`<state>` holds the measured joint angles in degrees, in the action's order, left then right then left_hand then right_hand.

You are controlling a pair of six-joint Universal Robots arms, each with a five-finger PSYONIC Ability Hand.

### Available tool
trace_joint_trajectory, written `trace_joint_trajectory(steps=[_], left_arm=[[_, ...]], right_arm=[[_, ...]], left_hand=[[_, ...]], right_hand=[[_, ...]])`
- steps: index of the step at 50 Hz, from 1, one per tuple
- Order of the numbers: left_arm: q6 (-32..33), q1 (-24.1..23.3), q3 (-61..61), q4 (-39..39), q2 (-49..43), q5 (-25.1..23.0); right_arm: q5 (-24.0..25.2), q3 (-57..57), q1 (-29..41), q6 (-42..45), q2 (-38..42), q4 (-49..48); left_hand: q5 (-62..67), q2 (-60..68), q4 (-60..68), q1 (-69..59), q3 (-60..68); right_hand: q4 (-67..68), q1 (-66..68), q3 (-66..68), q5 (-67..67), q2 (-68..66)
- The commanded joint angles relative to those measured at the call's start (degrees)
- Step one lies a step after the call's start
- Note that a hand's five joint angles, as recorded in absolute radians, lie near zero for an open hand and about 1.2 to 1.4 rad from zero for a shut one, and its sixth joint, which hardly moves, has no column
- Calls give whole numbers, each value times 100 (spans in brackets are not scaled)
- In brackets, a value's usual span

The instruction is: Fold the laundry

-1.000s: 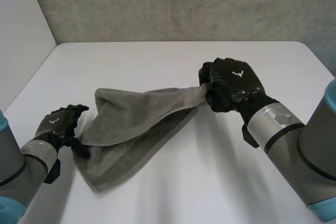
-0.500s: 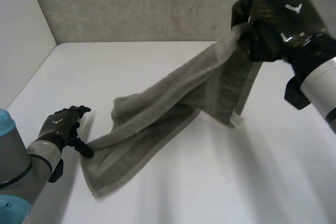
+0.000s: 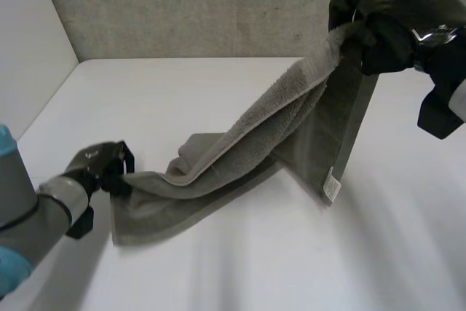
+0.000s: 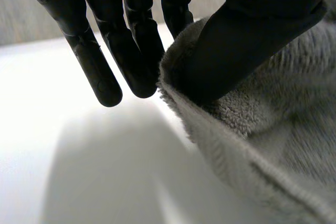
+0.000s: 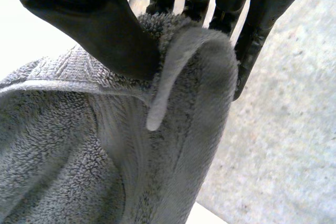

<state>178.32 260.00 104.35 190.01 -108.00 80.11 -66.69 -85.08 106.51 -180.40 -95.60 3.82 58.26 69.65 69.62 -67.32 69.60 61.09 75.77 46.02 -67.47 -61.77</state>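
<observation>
My R robot hand [image 3: 397, 16] pinches one end of grey towel [image 3: 240, 154], held high over worktop [image 3: 218, 92]. L robot hand [image 3: 98, 169] clamps opp corner low; towel's mid part lies on worktop.

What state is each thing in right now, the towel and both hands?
towel: stretched out, one end held high, the other low on the table.
left hand: shut, pinching the towel's low end between thumb and fingers.
right hand: shut, pinching the towel's high end in the air.
</observation>
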Motion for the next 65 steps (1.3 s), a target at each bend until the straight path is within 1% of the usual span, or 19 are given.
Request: trace_joint_trajectory(steps=[1,5,7,8,10,16,18,20,27,29,32,34,42,54,56,58,59,61,65], left_arm=[[-8,-20,-1781,-34,-423,93],[-51,-116,-3530,-26,-634,93],[-86,-195,-4162,-8,-669,93],[-87,-196,-4168,-8,-670,93],[-95,-388,-5280,158,-696,145],[-210,-486,-6023,722,-643,708],[-306,-495,-5962,923,-573,1023],[-341,-495,-5848,932,-556,1085],[-386,-433,-4265,766,-468,1007],[-386,-398,-3233,783,-450,937],[-368,-389,-2736,836,-468,893],[-342,-354,-1914,941,-564,858],[-298,-345,-479,1100,-836,822],[581,-328,-90,1100,-705,822],[608,-319,-73,1108,-626,822],[608,-319,-55,1108,-582,822],[608,-319,-55,1108,-582,822],[608,-336,-38,1073,-477,822],[608,-345,15,1056,-309,822]], right_arm=[[174,1130,-130,277,1199,14],[77,2277,-77,295,1931,-57],[-28,3711,-34,313,2622,-301],[-29,3718,-33,313,2625,-303],[-90,5004,19,295,3141,-705],[-143,5907,19,242,3469,-1173],[-116,5758,28,277,3451,-1173],[-116,5592,28,286,3425,-1103],[-11,4430,28,453,3346,-496],[15,3870,28,916,3398,-155],[15,3551,37,1262,3442,57],[7,2948,46,2119,3608,556],[-143,1208,46,3853,3812,1200],[-512,44,-183,3653,3381,910],[-529,-114,-236,3556,3284,725],[-547,-402,-288,3372,3057,384],[-547,-404,-288,3371,3056,383],[-599,-692,-288,3214,2881,77],[-722,-948,-288,3099,2670,-153]], left_hand=[[1174,1035,1038,-1268,1040],[1174,1035,1038,-1268,1040],[1174,1035,1038,-1268,1040],[1174,1035,1038,-1268,1040],[1174,1035,1038,-1268,1040],[1174,1035,1038,-1268,1040],[1174,1035,1038,-1268,1040],[1174,1035,1038,-1268,1040],[1174,1035,1038,-1268,1040],[1174,1035,1038,-1268,1040],[1174,1035,1038,-1268,1040],[1174,1035,1038,-1268,1040],[1174,1035,1038,-1268,1040],[1174,1035,1038,-1268,1040],[1174,1035,1038,-1268,1040],[1174,1035,1038,-1268,1040],[1174,1035,1038,-1268,1040],[1174,1035,1038,-1268,1040],[1174,1035,1038,-1268,1040]], right_hand=[[1891,423,3398,-253,-1823],[1891,423,3398,-253,-1823],[1891,423,3398,-253,-1823],[1891,423,3398,-253,-1823],[1891,423,3398,-253,-1823],[1891,423,3398,-253,-1823],[1891,423,3398,-253,-1823],[1891,423,3398,-253,-1823],[1891,423,3398,-253,-1823],[1891,423,3398,-253,-1823],[1891,423,3398,-253,-1823],[1891,423,3398,-253,-1823],[1891,423,3398,-253,-1823],[1891,423,3398,-253,-1823],[1258,-210,2765,380,-1190],[-1452,-2920,55,3090,1520],[-1467,-2935,40,3105,1535],[-2992,-4460,-1485,4630,3060],[-4404,-5873,-2897,6043,4473]])
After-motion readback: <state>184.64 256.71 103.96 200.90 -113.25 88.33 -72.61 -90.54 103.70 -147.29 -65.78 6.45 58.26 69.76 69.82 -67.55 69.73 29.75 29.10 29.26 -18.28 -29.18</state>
